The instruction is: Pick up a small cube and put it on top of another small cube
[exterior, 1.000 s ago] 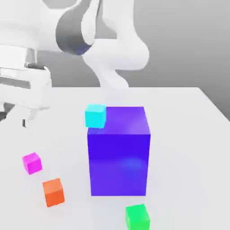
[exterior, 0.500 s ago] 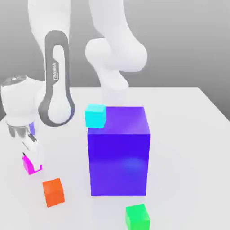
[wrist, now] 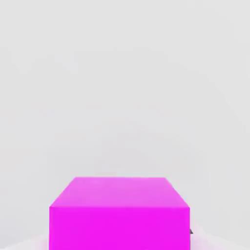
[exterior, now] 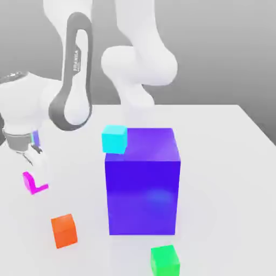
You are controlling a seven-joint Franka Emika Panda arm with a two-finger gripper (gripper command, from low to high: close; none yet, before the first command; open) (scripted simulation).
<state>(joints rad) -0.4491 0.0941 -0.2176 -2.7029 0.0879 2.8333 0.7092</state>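
From the hand view the magenta cube looks close; the exterior view shows the claw pinching it above the table, at that view's left. Orange cube, green cube and big blue block lie apart, with the cyan cube on top of the block.

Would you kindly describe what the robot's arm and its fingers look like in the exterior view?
The white, glossy, rounded arm has bulbous joints. One link carries a long dark grey oval inlay with small lettering running along it. The wrist ends in a grey ringed collar above short white fingers.
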